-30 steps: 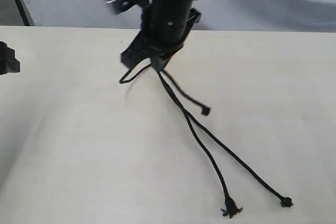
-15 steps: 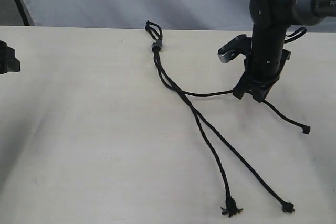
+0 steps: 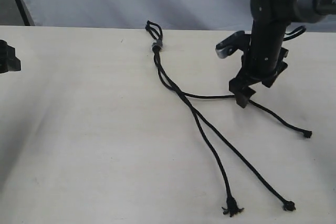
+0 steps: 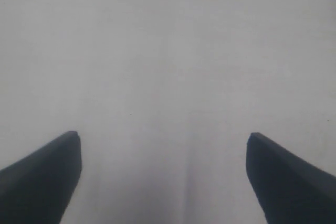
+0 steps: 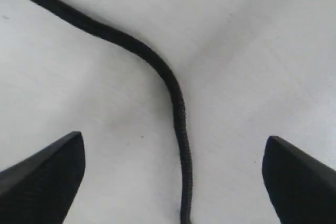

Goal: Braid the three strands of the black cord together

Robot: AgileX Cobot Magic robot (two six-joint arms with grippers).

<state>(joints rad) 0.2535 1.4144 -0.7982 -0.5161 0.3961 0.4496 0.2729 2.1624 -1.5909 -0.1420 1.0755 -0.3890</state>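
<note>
A thin woven black strand [image 5: 176, 103] is curved between the right gripper's [image 5: 173, 137] spread fingers [image 5: 47, 174], untouched; the left gripper's [image 4: 164, 135] are parted.

The black cord [image 3: 178, 93] lay unbraided, its short loops [image 3: 153, 26] just above the grey band [image 3: 156, 45]. Below the band the three strands [image 3: 168, 81] ran together briefly, then fanned apart. Two stretched long and nearly straight, one to a frayed tip [image 3: 231, 210] and one to a knot [image 3: 287, 205], while the third strand [image 3: 210, 96] bent off sideways.
</note>
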